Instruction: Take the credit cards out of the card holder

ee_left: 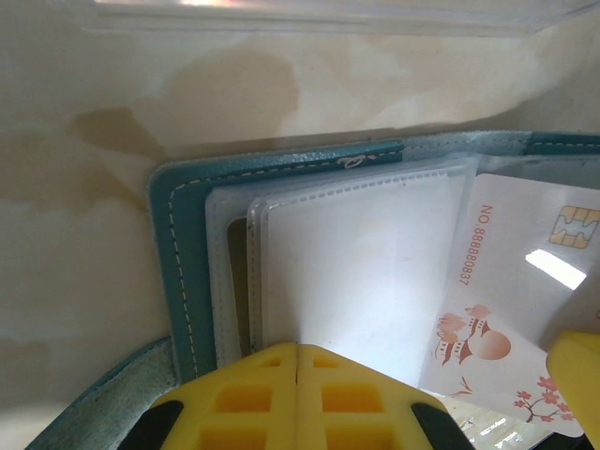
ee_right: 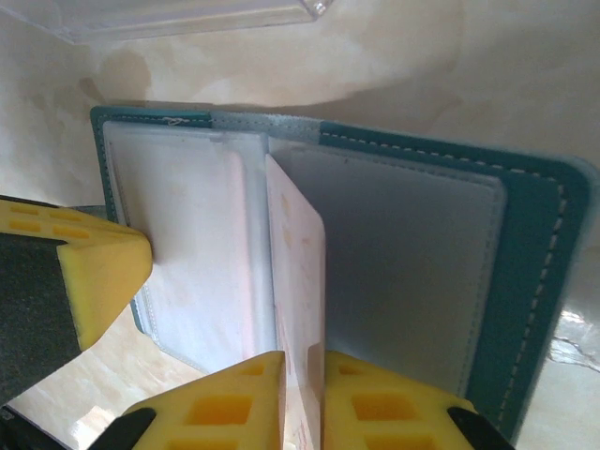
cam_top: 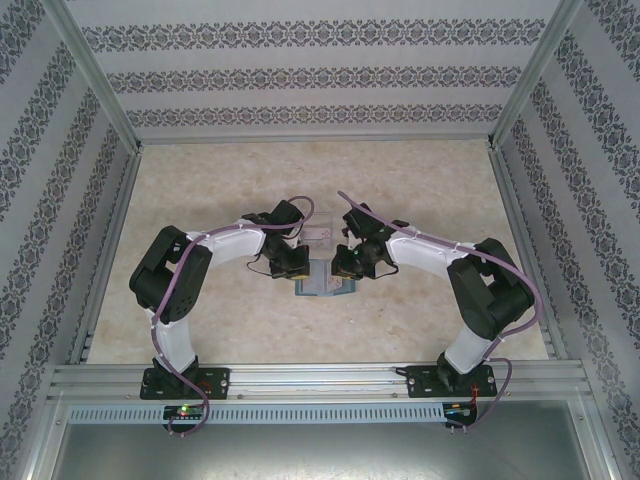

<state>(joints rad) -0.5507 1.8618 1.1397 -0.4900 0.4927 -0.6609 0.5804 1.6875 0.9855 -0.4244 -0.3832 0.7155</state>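
Wallet (cam_top: 325,288) lies open on the bench (cam_top: 200,200). We count one card (ee_right: 300,281), upright, between the parted fingers of our right hand (ee_right: 296,398) at 2 o'clock; left hand (ee_left: 298,398), clenched empty, presses sleeves (ee_left: 356,262) at 10 o'clock.

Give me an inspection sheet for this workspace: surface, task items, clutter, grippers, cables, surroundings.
Surface: beige marbled table, faintly stained.
Job's things: teal card holder lying open; one pale credit card raised from its sleeves.
Clutter: clear plastic tray just beyond the holder.
Grippers: left gripper shut, tip on the sleeves; right gripper part open around the card's edge.
Cables: purple cable along each arm, no snag seen.
Surroundings: patterned walls, aluminium frame.
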